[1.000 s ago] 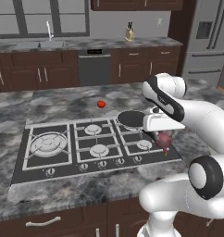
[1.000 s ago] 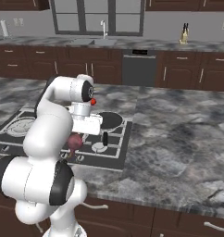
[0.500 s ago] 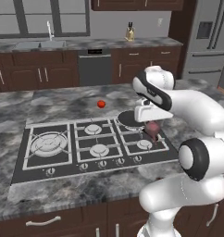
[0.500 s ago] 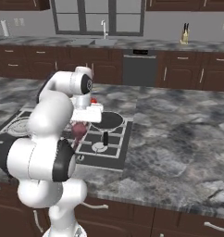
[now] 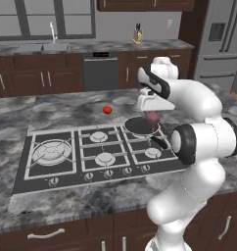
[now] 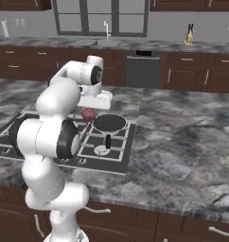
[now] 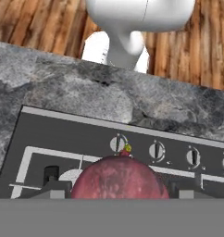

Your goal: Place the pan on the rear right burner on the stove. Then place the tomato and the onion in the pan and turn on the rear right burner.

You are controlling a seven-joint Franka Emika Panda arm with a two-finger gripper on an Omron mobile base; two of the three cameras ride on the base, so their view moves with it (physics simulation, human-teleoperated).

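The dark round pan (image 5: 140,126) (image 6: 109,123) sits on the stove (image 5: 66,169) (image 6: 117,156) over the rear right burner, which it hides; its black handle (image 6: 107,140) points toward the front. My gripper (image 5: 153,113) (image 6: 90,111) hangs above the stove in front of the pan, shut on the maroon-pink onion (image 5: 153,117) (image 6: 89,114) (image 7: 119,178). In the hand view the onion sits between my fingertips (image 7: 56,187). The bright red tomato (image 5: 107,110) lies on the counter behind the stove.
A row of round knobs (image 5: 108,173) (image 7: 156,150) lines the stove's front edge. The large multi-ring burner (image 5: 51,151) is at the stove's left. Grey marble counter (image 6: 182,142) stretches to the right. A sink (image 5: 39,47) and a knife block (image 5: 137,35) stand at the back wall.
The arm has carried the onion from above the stove's front right corner back and leftward, toward the pan. The pan and tomato have not moved.
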